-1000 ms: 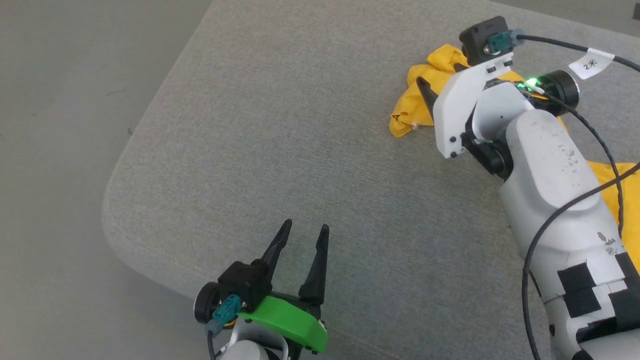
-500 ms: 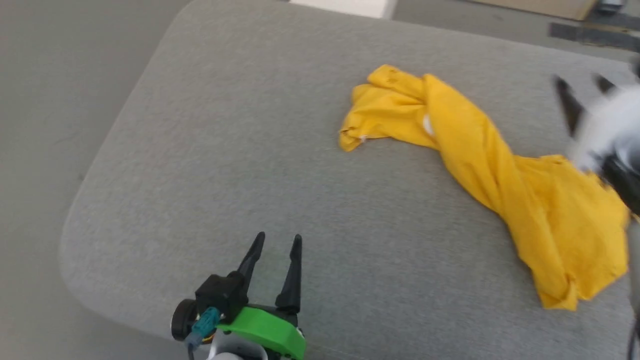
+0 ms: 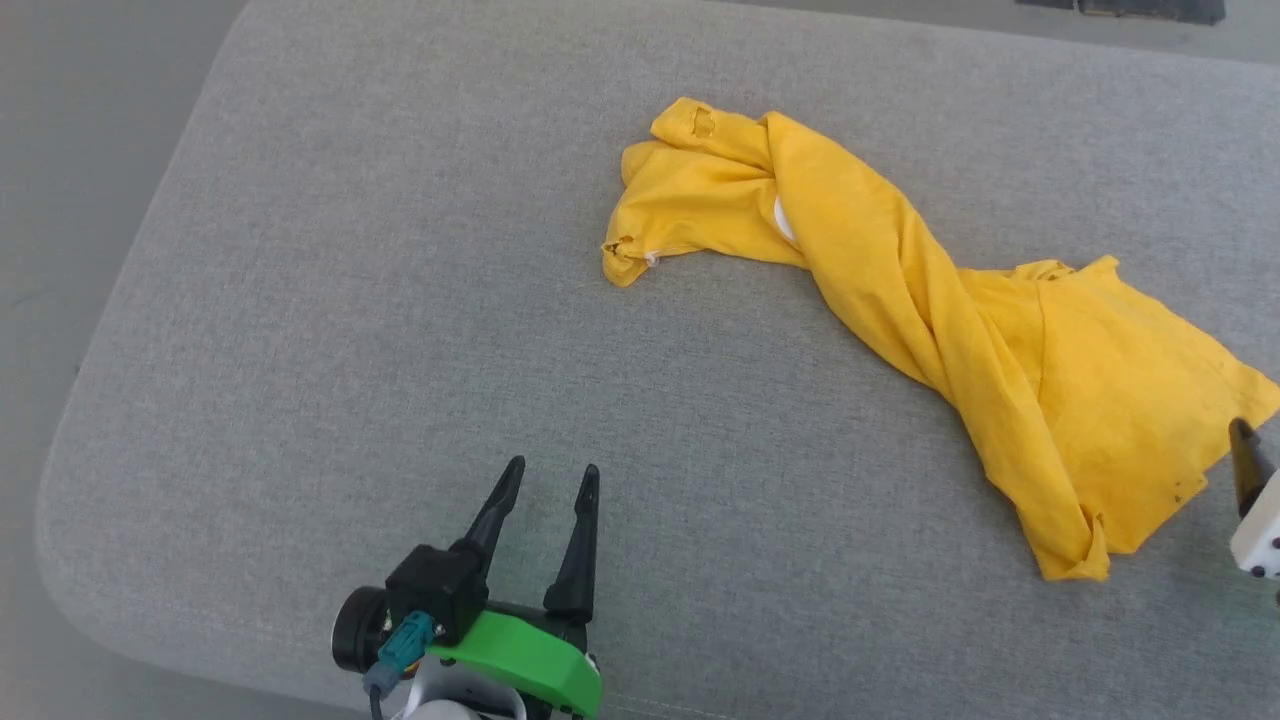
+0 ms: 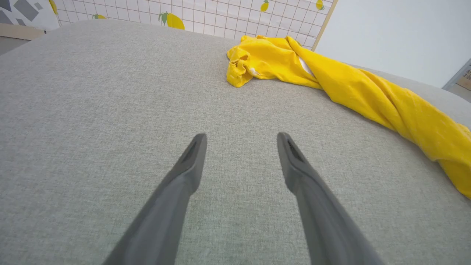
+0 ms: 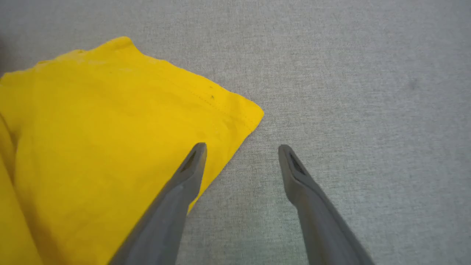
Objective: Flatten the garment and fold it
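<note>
The mustard-yellow garment (image 3: 930,320) lies twisted like a rope across the grey cushion, bunched at its far left end (image 4: 254,62) and spread flatter at the right (image 5: 95,147). A sliver of white shows in the twist. My left gripper (image 3: 548,480) hovers open over bare fabric near the front edge, well short of the garment (image 4: 368,95). My right gripper (image 5: 241,149) is open just above the garment's right corner, its left finger (image 5: 191,165) over the cloth's edge. In the head view one of its dark fingertips (image 3: 1244,445) pokes in at the right edge.
The grey upholstered cushion (image 3: 400,300) has rounded corners, with the floor (image 3: 70,150) beyond on the left. A lemon-patterned tiled wall (image 4: 220,14) stands behind in the left wrist view.
The head camera has shifted, bringing the whole garment into view. My right arm has drawn back from the bunched far end to the garment's right corner; the left gripper has shifted only a little.
</note>
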Controlling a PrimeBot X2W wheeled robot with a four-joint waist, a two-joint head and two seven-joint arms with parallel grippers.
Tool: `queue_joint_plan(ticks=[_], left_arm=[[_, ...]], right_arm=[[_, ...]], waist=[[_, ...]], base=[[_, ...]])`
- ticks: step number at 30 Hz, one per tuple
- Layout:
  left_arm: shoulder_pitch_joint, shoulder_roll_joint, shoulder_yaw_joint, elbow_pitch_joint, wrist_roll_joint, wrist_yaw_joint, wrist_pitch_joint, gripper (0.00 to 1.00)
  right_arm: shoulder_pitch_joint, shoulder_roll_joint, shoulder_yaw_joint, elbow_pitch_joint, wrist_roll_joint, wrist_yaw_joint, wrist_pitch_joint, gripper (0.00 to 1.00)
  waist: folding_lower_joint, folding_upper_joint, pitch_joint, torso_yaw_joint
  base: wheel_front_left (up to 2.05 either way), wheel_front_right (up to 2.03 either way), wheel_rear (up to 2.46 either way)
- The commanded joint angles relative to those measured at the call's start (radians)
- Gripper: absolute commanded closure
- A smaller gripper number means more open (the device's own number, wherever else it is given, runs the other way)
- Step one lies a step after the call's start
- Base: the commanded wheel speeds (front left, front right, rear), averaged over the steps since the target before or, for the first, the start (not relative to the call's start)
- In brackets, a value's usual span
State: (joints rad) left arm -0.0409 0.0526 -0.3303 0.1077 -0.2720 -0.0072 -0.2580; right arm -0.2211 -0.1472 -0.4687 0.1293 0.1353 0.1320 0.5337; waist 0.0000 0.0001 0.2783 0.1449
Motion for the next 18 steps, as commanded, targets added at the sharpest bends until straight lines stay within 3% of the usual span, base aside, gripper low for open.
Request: queue_joint_plan(ticks=[1,6,9,18], left_arm=[[-0.011,0.0,0.004,0.002,0.011,-0.004,-0.004,0.0],[-0.019,0.005,0.009,0.003,0.02,-0.006,-0.004,0.0],[-0.02,0.005,0.011,0.002,0.021,-0.005,-0.004,0.0],[-0.01,0.002,0.002,0.023,0.006,-0.007,-0.004,0.0]], right_arm=[[-0.02,0.01,-0.009,0.023,-0.011,-0.001,0.001,0.0],[-0.095,0.016,-0.027,0.142,-0.046,-0.001,-0.007,0.01],[-0.118,0.012,-0.033,0.169,-0.062,-0.001,-0.009,1.0],[-0.124,-0.005,-0.02,0.127,-0.061,-0.001,-0.058,1.0]], waist=[[0.0,-0.0001,0.006,0.008],[0.0,-0.0001,0.033,0.03],[0.0,-0.0001,0.04,0.031],[0.0,-0.0001,-0.024,0.016]], base=[[0.0,0.0,0.0],[0.0,0.0,0.0],[0.0,0.0,0.0],[0.0,0.0,0.0]])
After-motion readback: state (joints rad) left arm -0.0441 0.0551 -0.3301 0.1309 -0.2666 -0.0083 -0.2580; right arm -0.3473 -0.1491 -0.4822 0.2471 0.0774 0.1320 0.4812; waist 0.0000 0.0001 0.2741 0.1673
